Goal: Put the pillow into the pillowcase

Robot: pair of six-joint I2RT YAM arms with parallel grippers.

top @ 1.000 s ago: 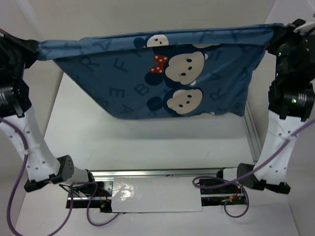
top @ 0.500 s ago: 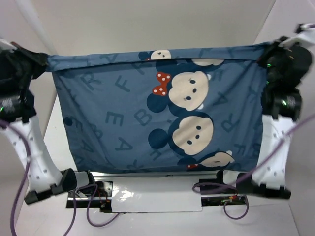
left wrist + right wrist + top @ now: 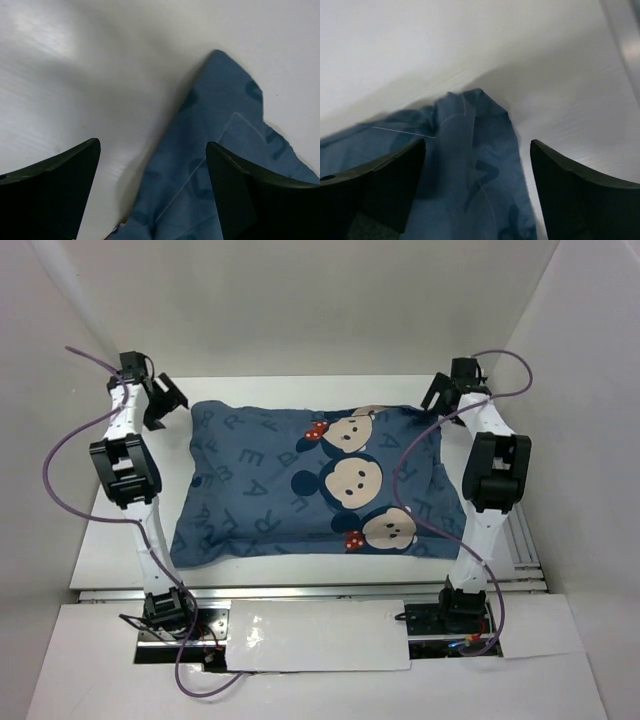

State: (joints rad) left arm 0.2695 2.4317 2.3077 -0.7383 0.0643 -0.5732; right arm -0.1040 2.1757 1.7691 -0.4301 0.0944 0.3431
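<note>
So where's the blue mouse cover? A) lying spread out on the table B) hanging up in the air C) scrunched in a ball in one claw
A: the pillowcase lies spread on the table, while the left gripper and right gripper are open and hold nothing.

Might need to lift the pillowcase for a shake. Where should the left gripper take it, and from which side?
Take the pillowcase by its far-left corner, coming in low from the far left. That corner lies thin and pointed on the table, just beneath the open left gripper. The middle looks puffed and offers no edge to pinch.
</note>
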